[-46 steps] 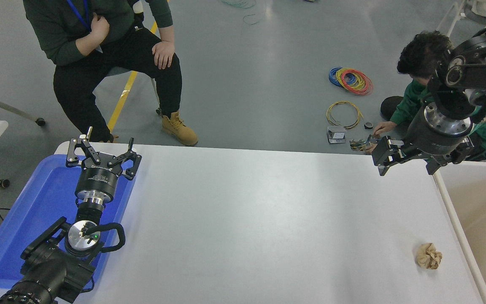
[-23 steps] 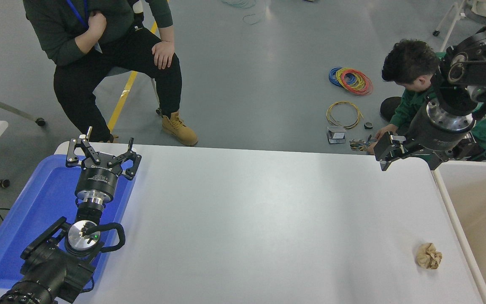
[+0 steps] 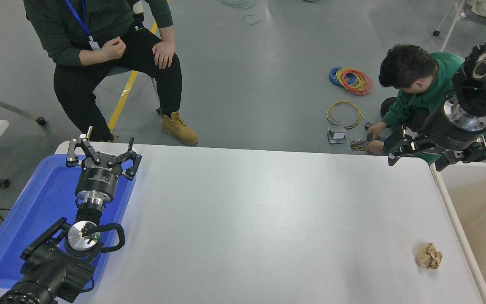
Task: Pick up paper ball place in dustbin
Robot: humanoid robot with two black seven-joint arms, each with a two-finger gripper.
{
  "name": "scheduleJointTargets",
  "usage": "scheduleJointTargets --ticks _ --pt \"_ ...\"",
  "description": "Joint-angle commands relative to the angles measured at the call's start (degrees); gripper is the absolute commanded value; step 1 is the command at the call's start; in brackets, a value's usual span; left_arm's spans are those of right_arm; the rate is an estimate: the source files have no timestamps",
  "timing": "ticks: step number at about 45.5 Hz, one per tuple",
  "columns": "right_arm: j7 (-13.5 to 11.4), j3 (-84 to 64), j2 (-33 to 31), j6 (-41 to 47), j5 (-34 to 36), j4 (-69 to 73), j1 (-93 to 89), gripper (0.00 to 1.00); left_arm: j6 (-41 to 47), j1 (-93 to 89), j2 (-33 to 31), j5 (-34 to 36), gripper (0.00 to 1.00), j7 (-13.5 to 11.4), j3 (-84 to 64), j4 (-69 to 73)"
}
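Observation:
The paper ball [image 3: 428, 255], a wrinkled tan wad, lies on the white table [image 3: 260, 219] near its right front edge. The dustbin [image 3: 449, 207], with a white rim and beige inside, stands along the table's right side. My right gripper [image 3: 417, 156] hangs open and empty over the table's far right corner, well beyond the ball and next to the dustbin's far end. My left gripper [image 3: 101, 153] is open and empty, parked at the lower left over the blue tray.
A shallow blue tray [image 3: 28, 219] lies on the table's left part. One person [image 3: 99, 46] sits beyond the far left edge. Another in green [image 3: 424, 90] crouches on the floor behind my right arm, among coiled cables [image 3: 350, 80].
My right gripper has moved to the right and slightly away, toward the dustbin's far end. The seated person moved a hand. The ball and left arm have not moved.

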Motion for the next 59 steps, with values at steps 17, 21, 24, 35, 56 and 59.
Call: scheduleJointTargets --ticks 17,21,24,35,56,59 --pt "0.1 -4.7 -10.0 0.0 0.4 -4.8 -3.1 1.00 0.0 0.0 0.0 0.0 1.00 0.0 0.0 0.0" --pt "0.1 -5.9 -10.2 -2.8 -0.4 -5.0 -6.2 1.00 0.0 0.0 0.0 0.0 1.00 -0.1 0.1 0.0" --pt "0.2 -5.5 -10.2 -8.1 -0.5 -5.8 -8.8 1.00 0.1 0.0 -0.1 0.0 1.00 0.0 0.1 0.0" --pt "0.4 -0.9 -10.1 -16.5 0.6 -9.1 -14.5 1.00 0.0 0.0 -0.1 0.0 1.00 0.0 0.1 0.0" --pt "0.5 0.6 -9.3 -19.9 -0.5 -8.6 -23.7 1.00 0.0 0.0 0.0 0.0 1.00 0.0 0.1 0.0" --pt "0.6 0.6 -8.7 -20.1 -1.2 -7.8 -24.4 1.00 0.0 0.0 0.0 0.0 1.00 -0.1 0.0 0.0"
